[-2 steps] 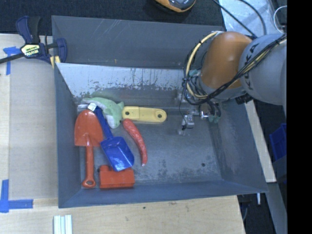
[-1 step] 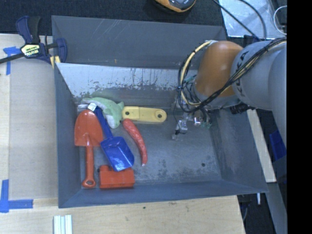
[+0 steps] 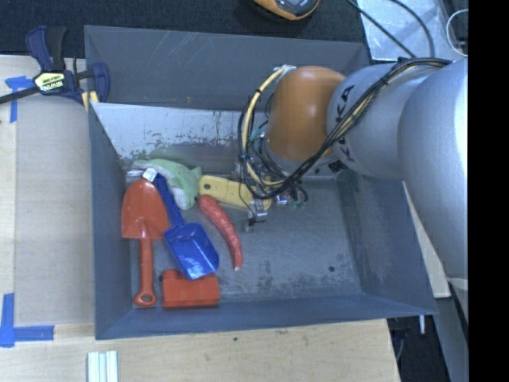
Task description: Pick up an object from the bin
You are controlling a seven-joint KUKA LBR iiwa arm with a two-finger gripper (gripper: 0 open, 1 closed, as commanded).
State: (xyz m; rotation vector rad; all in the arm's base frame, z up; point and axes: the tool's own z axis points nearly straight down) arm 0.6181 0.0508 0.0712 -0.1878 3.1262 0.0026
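Hanging at the right end of the yellow toy, beside a red chilli, the gripper may be spread or pressed together: cannot tell.

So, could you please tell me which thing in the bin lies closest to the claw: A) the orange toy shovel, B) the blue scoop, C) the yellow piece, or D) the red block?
C: the claw sits right at the right-hand end of the yellow piece, while the other three lie farther off toward the view's left.
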